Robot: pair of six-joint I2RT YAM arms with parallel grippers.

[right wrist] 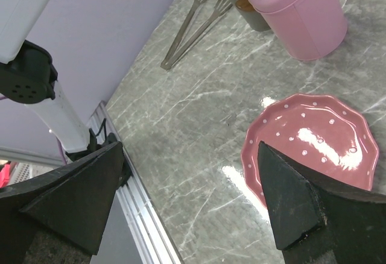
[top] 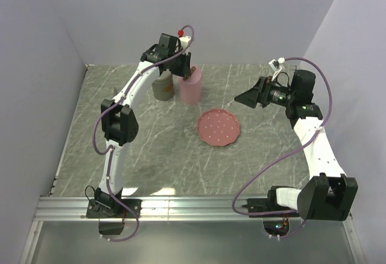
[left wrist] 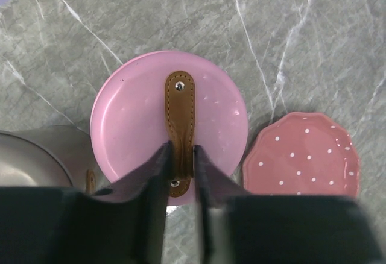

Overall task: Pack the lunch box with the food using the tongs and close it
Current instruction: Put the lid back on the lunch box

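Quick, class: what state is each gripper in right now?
Left gripper: jaws narrow around the lid strap; whether it grips cannot be told.
Right gripper: open, holding nothing.

Nothing legible on the table!
Checking every view: the pink lid (left wrist: 132, 125), its brown strap (left wrist: 180, 104) and the dotted plate (left wrist: 301, 155) carry no readable lettering, brand, number or sign.

A white-dotted pink scalloped plate (top: 219, 127) lies apparently flat on the grey marbled table (top: 157, 155)
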